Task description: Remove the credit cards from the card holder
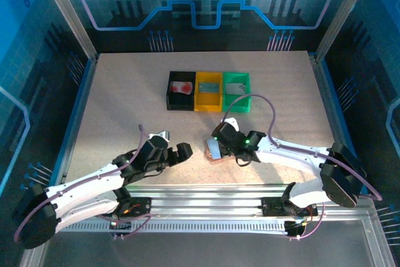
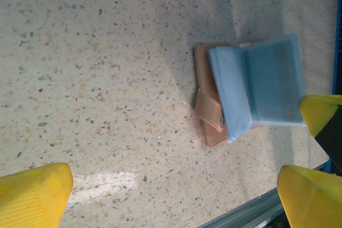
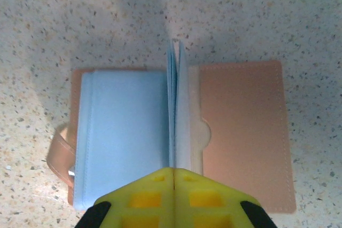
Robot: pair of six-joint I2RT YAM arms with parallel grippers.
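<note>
Card holder (image 3: 240, 132) open, pinched in right gripper (image 3: 173, 173); left gripper (image 1: 175, 143) wide, empty; bins (image 1: 207, 105) beyond.

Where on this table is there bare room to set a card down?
Bare tabletop runs wide left of the black bin, and again right of the green bin. Crowded: near centre, where the right jaws pinch a leaf of the open card holder and the left jaws sit open beside it.

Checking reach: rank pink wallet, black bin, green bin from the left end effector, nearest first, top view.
1. Salmon-pink bifold wallet, to its right.
2. Black square plastic bin, ahead.
3. Green square plastic bin, row's right end.
</note>
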